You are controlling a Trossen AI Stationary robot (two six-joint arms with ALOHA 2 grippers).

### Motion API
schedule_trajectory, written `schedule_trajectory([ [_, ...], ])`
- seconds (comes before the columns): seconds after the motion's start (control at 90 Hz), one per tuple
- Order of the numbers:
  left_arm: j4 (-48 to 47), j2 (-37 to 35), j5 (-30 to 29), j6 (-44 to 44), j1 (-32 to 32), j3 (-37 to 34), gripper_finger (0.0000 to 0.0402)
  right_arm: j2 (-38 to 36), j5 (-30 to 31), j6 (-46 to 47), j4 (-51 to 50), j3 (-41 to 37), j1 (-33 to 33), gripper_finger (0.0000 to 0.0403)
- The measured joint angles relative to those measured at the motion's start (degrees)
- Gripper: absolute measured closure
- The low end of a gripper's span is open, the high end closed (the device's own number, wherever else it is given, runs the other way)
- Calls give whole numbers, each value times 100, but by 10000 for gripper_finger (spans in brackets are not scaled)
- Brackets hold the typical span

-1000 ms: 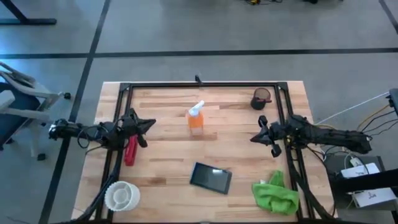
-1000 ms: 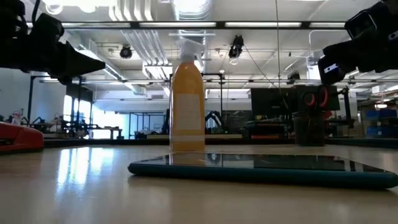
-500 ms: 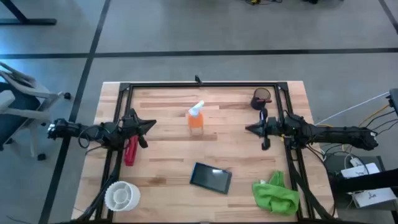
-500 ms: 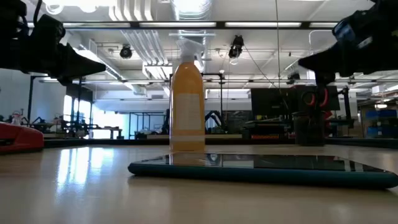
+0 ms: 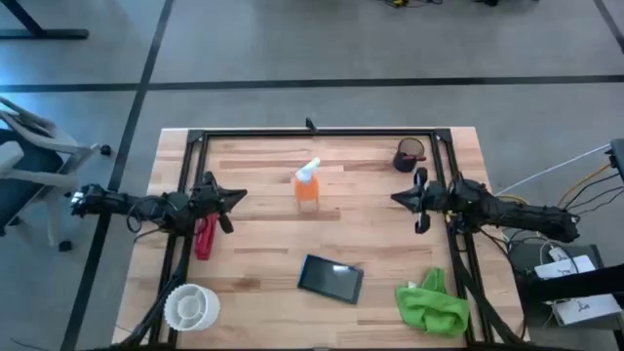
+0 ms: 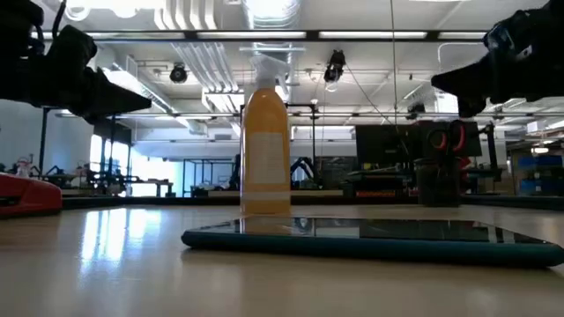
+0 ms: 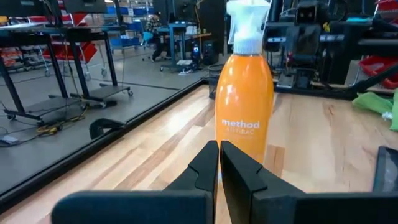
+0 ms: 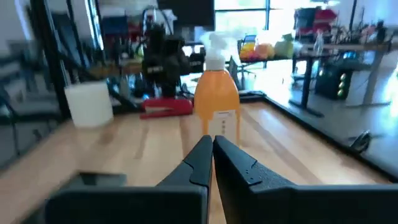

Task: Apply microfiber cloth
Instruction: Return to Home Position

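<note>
Left gripper (image 5: 234, 196) hangs closed and empty over the left side of the counter (image 5: 253, 156), its position practically unchanged from half a second ago. At centre the orange spray bottle (image 5: 307, 183) stands upright and the dark tablet (image 5: 331, 278) lies flat nearer the front edge, neither displaced. Right gripper (image 5: 398, 199), fingers pressed together and holding nothing, has drawn slightly back toward the right edge. The microfiber cloth (image 5: 431, 305) lies crumpled at the front right corner as before, well apart from both grippers.

microfiber cloth (image 7: 374, 103) cut off at left-wrist-view edge, tablet (image 6: 370, 239) cropped at low-view edge, red object (image 6: 25, 195) half cropped
</note>
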Motion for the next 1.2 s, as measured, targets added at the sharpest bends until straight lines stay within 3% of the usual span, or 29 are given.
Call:
schedule_trajectory([
  [0.178,-1,155,0,0,0,2,401,-92,2,542,2,0,0,403],
  [1.2,0,742,2,0,0,2,401,-48,4,547,-4,0,0,403],
])
